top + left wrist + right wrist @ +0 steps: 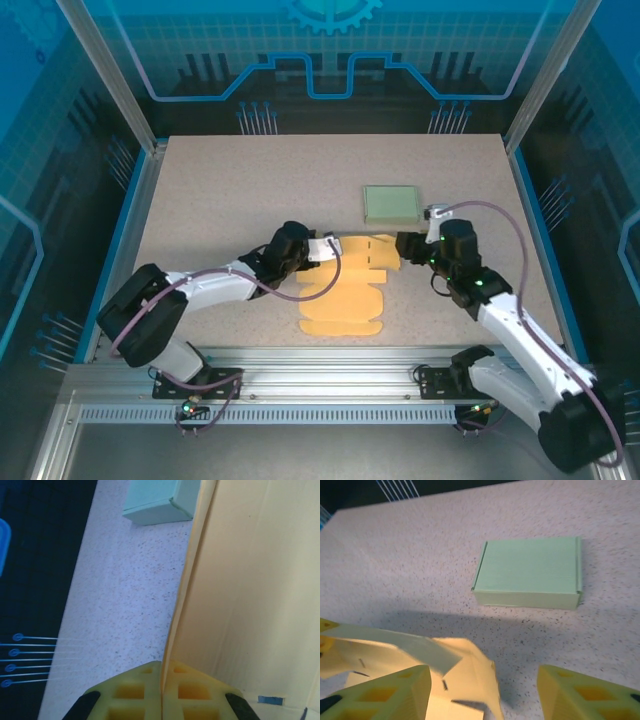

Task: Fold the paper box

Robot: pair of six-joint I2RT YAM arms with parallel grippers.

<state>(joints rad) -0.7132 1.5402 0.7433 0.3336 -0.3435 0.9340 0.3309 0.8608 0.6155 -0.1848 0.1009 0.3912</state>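
Nearest the arm bases, the paper box is an unfolded yellow blank, its near flaps lying flat on the desk. It sits between the two grippers and reaches from them back towards the bases.

At the blank's far left corner, the left gripper has its fingers pressed together on the thin edge of a side panel. In the left wrist view that panel stands up from the fingertips like a wall, with bare desk to its left. The pinch looks meant to hold the wall upright on its crease while the other arm works on the opposite side.

The right gripper is at the blank's far right corner with its jaws apart and nothing between them. Its left finger hangs over a partly raised, creased flap and its right finger is over bare desk. It looks placed either to take that flap or to press it inward. I cannot tell whether the finger touches the card.

As it lies, the blank encloses nothing and is not yet a container. Most of the folding is left to do.

Beyond the right gripper, apart from the blank, a pale green box rests flat with its lid closed, so any contents are hidden. It may be a finished example.
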